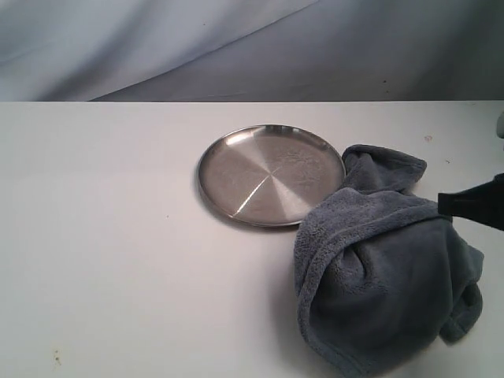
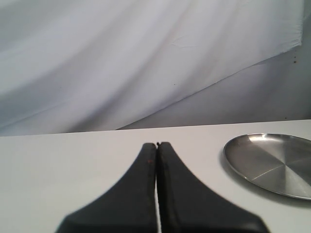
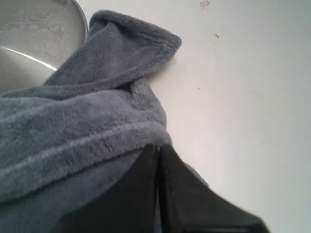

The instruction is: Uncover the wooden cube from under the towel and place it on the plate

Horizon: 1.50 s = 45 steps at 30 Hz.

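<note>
The blue-grey towel [image 1: 378, 268] lies heaped in a tall mound at the front right of the table, one corner overlapping the rim of the silver plate [image 1: 268, 173]. The wooden cube is hidden. My right gripper [image 1: 441, 206] comes in from the right edge, its tip above the mound's upper right side. In the right wrist view the gripper [image 3: 158, 145] is shut, tips above the towel [image 3: 87, 131] fold, no cloth visible between the jaws; the plate [image 3: 34, 34] lies beyond. My left gripper [image 2: 156, 144] is shut and empty over bare table, the plate [image 2: 272, 162] off to one side.
The white table [image 1: 118, 236] stretches bare to the left and front of the plate. A grey-white cloth backdrop [image 1: 236, 47] hangs behind the table's far edge. The left arm is out of the exterior view.
</note>
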Each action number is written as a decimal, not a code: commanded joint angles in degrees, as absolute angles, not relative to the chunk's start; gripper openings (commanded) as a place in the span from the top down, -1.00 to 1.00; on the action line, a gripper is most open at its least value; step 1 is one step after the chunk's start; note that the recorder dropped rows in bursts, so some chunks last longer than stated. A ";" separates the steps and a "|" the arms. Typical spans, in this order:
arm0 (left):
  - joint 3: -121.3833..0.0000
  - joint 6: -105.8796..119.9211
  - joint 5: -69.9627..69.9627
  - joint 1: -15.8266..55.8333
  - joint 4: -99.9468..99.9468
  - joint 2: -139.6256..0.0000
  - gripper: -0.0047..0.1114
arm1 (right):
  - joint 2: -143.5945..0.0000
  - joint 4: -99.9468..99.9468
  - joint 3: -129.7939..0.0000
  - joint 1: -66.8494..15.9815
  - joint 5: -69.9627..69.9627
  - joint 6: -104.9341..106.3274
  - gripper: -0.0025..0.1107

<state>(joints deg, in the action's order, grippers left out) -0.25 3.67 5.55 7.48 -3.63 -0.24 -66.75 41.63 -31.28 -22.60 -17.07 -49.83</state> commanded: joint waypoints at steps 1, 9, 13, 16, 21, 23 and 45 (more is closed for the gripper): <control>0.00 3.52 4.94 7.36 -3.77 0.00 0.92 | -75.43 42.37 -35.41 -20.60 -10.07 -49.12 0.96; 0.00 3.52 4.94 7.36 -3.77 0.00 0.92 | -84.45 42.37 -45.43 -27.64 -8.18 -48.19 0.96; 0.00 3.52 4.94 7.36 -3.77 0.00 0.92 | -85.81 42.25 -48.26 -33.11 -8.16 -48.20 0.96; 0.00 3.52 4.94 7.36 -3.77 0.00 0.92 | -86.36 42.25 -48.82 -37.49 -7.79 -48.20 0.96; 0.00 3.52 4.94 7.36 -3.77 0.00 0.92 | -86.36 41.96 -48.82 -44.98 -11.11 -47.94 0.96; 0.00 3.52 4.94 7.36 -3.77 0.00 0.92 | -86.36 41.96 -48.82 -48.22 -12.82 -47.94 0.96; 0.00 3.52 4.94 7.36 -3.77 0.00 0.92 | -68.00 39.48 -31.22 -62.71 -26.34 -55.12 0.96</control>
<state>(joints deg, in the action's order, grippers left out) -0.25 3.67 5.55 7.48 -3.63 -0.24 -71.87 36.97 -33.33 -62.59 -21.60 -52.54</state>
